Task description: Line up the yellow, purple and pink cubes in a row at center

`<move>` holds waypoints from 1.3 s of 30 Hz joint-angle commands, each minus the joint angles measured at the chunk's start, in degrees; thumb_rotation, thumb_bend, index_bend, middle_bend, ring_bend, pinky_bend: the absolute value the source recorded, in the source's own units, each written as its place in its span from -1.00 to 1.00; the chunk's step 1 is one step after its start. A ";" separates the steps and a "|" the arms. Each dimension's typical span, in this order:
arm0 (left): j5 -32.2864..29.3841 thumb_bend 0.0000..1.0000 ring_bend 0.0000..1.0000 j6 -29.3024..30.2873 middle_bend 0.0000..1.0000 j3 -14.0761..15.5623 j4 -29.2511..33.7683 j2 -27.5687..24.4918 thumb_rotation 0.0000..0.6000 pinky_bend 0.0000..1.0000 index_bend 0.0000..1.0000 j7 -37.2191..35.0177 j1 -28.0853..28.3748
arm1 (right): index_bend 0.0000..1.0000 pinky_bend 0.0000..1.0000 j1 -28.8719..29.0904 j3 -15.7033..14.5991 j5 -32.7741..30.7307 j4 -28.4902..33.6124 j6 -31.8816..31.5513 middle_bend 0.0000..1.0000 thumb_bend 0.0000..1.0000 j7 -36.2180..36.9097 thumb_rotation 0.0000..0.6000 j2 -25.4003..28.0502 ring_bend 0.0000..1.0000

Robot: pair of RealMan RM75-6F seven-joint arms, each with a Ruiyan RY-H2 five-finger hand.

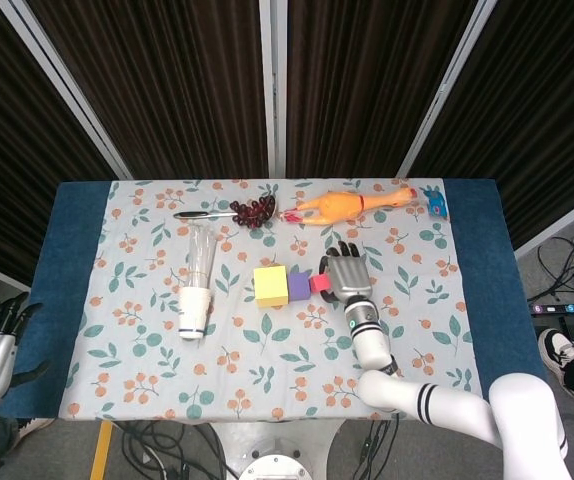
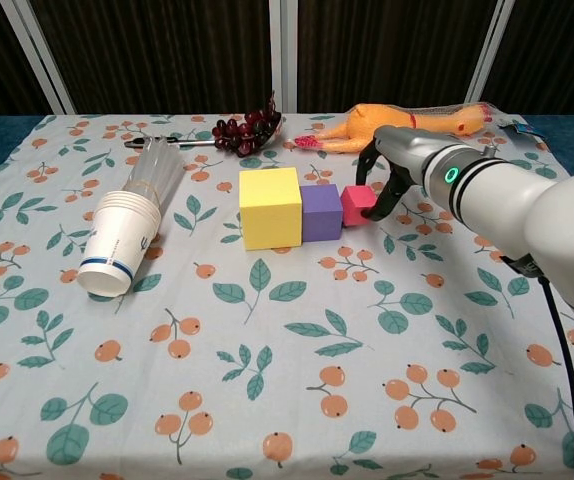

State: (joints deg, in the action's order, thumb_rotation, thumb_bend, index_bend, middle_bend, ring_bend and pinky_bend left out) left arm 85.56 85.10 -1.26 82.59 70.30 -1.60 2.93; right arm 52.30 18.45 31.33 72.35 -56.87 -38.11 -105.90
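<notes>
Just behind, rubber chicken lies near right hand, fingers holding pink cube.

Head view: a high camera looking almost straight down, far enough back to take in the whole table, the dark curtains behind it and the floor to either side. Chest view: a lower, nearer camera at the table's near edge, facing obliquely across the cloth toward the curtains, cropping the table's sides. Both views share the central cloth with the yellow cube and the rubber chicken at the far edge.
</notes>
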 commanded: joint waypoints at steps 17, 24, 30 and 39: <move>0.02 -0.62 -0.79 0.19 -0.67 0.21 -0.75 0.30 1.00 -0.80 -0.54 -0.80 -0.27 | -0.29 -1.00 0.71 -0.05 -1.86 -0.78 -0.64 -0.69 -0.58 -1.92 1.00 -1.25 -1.00; -0.04 -0.62 -0.79 0.35 -0.67 0.21 -0.97 0.38 1.00 -0.80 -0.54 -1.10 -0.41 | -0.42 -1.00 0.67 -0.07 -1.81 0.27 -0.23 -0.72 -0.64 -1.90 1.00 -0.67 -1.00; -0.44 -0.62 -0.79 0.30 -0.67 0.38 -1.40 0.45 1.00 -0.80 -0.54 -1.61 -0.79 | -0.56 -1.00 -1.42 -1.53 -0.33 6.00 0.35 -0.77 -0.65 -1.38 1.00 5.59 -1.00; -0.13 -0.62 -0.79 0.57 -0.67 0.31 -0.68 0.28 1.00 -0.80 -0.54 -0.79 -0.75 | -0.58 -1.00 -0.30 -0.74 -3.24 2.46 3.26 -0.78 -0.78 -0.68 1.00 7.84 -1.00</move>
State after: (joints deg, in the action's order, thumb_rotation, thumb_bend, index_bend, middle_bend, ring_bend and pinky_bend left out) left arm 85.43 85.65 -0.93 81.88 70.62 -2.42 2.19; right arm 51.29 17.55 28.98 76.61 -54.68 -38.86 -97.35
